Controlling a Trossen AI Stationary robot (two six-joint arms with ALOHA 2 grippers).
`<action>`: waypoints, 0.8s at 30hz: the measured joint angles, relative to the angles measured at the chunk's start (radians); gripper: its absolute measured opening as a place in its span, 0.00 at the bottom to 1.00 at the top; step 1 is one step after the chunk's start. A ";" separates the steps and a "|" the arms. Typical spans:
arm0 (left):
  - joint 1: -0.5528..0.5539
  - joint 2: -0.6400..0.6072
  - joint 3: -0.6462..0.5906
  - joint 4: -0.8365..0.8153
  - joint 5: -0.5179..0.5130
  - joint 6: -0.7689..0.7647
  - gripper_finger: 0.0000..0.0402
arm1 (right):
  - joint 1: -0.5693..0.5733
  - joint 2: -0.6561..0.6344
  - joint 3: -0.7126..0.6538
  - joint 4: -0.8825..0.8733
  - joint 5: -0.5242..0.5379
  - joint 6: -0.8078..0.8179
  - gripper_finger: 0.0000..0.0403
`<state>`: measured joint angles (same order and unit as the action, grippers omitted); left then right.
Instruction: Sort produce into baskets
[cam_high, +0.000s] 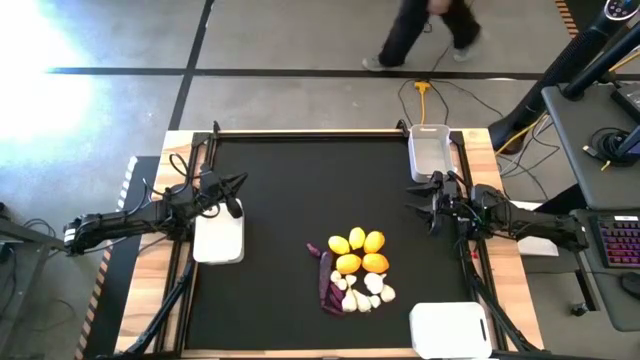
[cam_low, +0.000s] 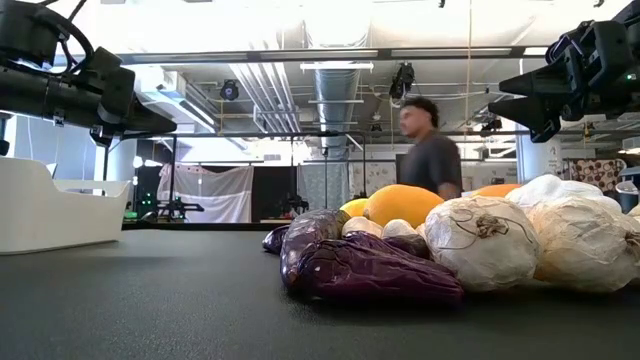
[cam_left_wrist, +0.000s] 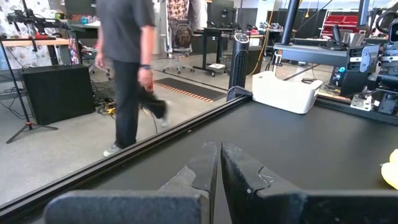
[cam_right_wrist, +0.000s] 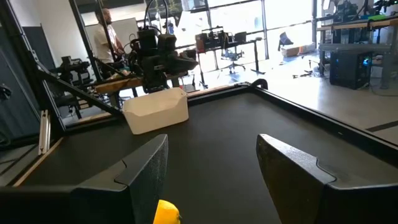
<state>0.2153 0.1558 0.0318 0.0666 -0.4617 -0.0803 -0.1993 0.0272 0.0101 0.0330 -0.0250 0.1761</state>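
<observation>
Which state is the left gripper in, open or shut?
Shut: the left gripper shows its two dark fingers pressed together with nothing between them.

A grey concrete floor (cam_high: 300, 40) with dark lines lies beyond the table; a person in dark trousers (cam_high: 425, 35) walks there, near a yellow cable (cam_high: 425, 95).

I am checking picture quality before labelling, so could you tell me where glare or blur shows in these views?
High view: strong white glare washes out the floor at upper left, and the walking person is smeared. Low view: the near garlic and purple vegetable are sharp, the person behind is soft. Left wrist view: the person is motion-blurred. Right wrist view: bright windows bleach the background.
</observation>
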 joint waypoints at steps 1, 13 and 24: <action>0.000 0.000 0.000 0.000 0.000 0.000 0.02 | 0.000 0.000 0.000 0.000 0.000 0.000 0.59; 0.000 0.000 0.000 0.071 0.003 -0.135 0.02 | 0.000 0.000 0.000 0.000 0.000 0.000 0.59; 0.000 0.000 0.000 0.138 0.303 -0.093 0.02 | 0.000 0.000 0.000 0.000 0.000 0.000 0.59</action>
<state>0.2150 0.1558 0.0315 0.2043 -0.1585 -0.1731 -0.1989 0.0273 0.0105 0.0330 -0.0250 0.1761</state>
